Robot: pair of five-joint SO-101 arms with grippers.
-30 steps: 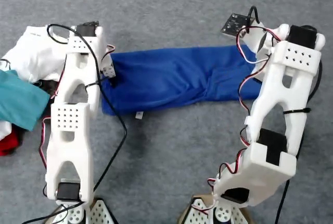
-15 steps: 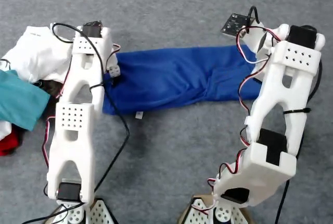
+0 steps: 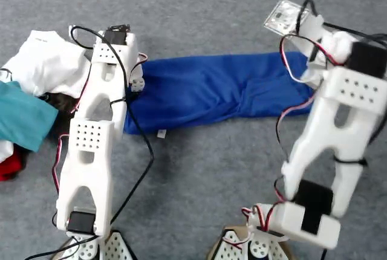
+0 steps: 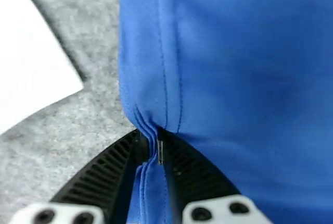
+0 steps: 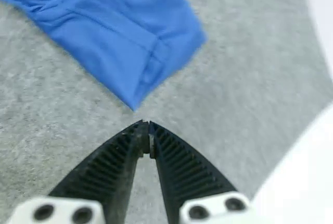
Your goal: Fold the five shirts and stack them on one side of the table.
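Along the blue shirt (image 3: 211,91), left hand (image 4: 156,148) tight on its hem; right hand (image 5: 146,138) closed, empty, just off a corner.

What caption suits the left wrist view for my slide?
Left gripper pinching a hemmed edge of the blue shirt over the grey table.

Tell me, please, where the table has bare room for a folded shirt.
The table lies bare between the left arm and right arm, nearer than the blue shirt, and beyond it. The heap of shirts crowds the left end.
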